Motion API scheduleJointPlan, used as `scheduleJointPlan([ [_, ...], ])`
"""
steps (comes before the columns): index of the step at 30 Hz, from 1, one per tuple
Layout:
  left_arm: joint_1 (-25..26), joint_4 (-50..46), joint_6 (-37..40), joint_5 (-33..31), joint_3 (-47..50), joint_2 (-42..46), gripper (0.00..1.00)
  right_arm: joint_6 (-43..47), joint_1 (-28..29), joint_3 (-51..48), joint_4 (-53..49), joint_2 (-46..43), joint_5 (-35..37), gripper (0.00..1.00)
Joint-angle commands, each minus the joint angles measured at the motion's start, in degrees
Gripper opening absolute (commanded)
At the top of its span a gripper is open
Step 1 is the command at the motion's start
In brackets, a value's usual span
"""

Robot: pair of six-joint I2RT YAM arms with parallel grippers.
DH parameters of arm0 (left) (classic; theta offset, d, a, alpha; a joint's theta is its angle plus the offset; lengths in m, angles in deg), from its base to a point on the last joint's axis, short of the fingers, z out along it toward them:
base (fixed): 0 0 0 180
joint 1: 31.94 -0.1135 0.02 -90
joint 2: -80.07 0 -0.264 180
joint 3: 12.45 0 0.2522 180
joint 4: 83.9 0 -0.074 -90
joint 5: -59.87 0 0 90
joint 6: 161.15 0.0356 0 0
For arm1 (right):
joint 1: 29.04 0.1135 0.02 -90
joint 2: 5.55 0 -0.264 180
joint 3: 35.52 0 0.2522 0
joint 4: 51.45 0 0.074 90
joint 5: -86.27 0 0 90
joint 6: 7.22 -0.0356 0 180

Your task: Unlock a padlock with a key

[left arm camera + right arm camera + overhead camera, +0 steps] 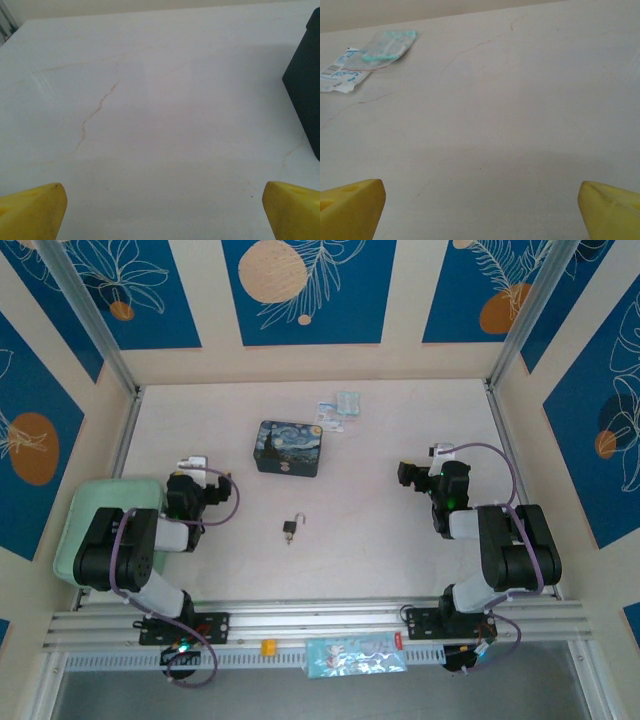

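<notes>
Padlock (pixel 291 528) near starry painted tin (pixel 289 448), packet (pixel 340 75) with unreadable blue print, left jaws wide, right jaws wide

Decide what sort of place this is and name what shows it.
Probably a robot test cell: left arm and right arm bolted to a metal rail, patterned panel walls boxing in the table, and staged props, a padlock and painted tin.

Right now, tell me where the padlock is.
In the top view, the padlock lies on the table near its middle, slightly left of centre. It sits just on the near side of the starry painted tin, apart from it.
</notes>
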Motion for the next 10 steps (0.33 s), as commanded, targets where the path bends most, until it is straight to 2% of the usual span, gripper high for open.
scheduleJointPlan([
  [1,-0.6,2.4,0.4,1.5,-1.0,0.1,0.99,1.2,0.3,0.5,1.4,0.0,0.7,0.99],
  [10,-0.6,2.0,0.4,1.6,-1.3,0.1,0.99,1.1,0.4,0.6,1.3,-0.1,1.2,0.99],
])
